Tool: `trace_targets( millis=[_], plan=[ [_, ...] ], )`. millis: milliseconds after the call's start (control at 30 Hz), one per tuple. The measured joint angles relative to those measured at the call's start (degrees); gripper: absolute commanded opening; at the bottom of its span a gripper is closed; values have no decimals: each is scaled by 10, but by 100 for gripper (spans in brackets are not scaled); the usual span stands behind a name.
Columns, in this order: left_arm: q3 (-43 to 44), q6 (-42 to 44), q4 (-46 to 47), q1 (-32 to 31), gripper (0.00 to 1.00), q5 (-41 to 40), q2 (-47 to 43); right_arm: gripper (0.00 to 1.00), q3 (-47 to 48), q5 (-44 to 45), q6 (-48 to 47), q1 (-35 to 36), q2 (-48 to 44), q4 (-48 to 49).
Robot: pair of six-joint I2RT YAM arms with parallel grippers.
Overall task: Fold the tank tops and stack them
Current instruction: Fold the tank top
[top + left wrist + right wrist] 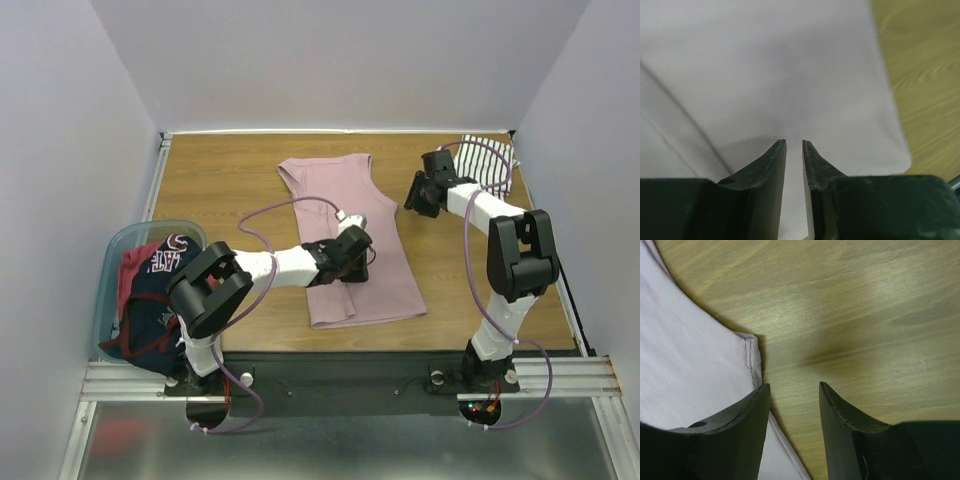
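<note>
The dusty pink tank top (345, 190) lies flat mid-table, its lower left side folded over. My left gripper (358, 252) hovers over its lower middle. In the left wrist view the jaws (794, 142) stand a narrow gap apart with nothing between them, above the pink cloth (790, 75). My right gripper (412, 200) is open and empty at the top's right edge. In the right wrist view (792, 385) one finger is over the cloth's hem (685, 370) and the other over bare wood. The striped tank top (495, 158) lies folded at the back right corner.
A light-blue plastic tub (112, 260) stands at the left table edge. It holds a navy top (150, 310) and a dark red one (135, 265). White walls enclose the table on three sides.
</note>
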Motion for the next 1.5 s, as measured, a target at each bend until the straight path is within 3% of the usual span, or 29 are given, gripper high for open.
trace_targets(
  millis=[167, 367, 600, 867, 1000, 1200, 1500],
  plan=[
    [-71, -41, 9, -30, 19, -12, -8, 49, 6, -17, -13, -2, 16, 7],
    [-83, -80, 13, -39, 17, -30, -12, 49, -33, -27, -5, -1, 9, 35],
    [-166, -123, 9, -46, 16, -34, -81, 49, -122, -30, 11, -1, -48, 40],
    [-201, -140, -77, -54, 16, -21, -143, 49, -197, -62, 26, 1, -145, 67],
    [-200, -128, -137, -57, 25, -18, -164, 49, -214, -73, 29, 22, -157, 80],
    [-152, -96, -214, -100, 40, -28, -186, 49, -223, -86, 35, 54, -157, 92],
    [17, -78, -191, -216, 45, -49, -86, 49, -214, -84, 38, 54, -103, 114]
  ],
)
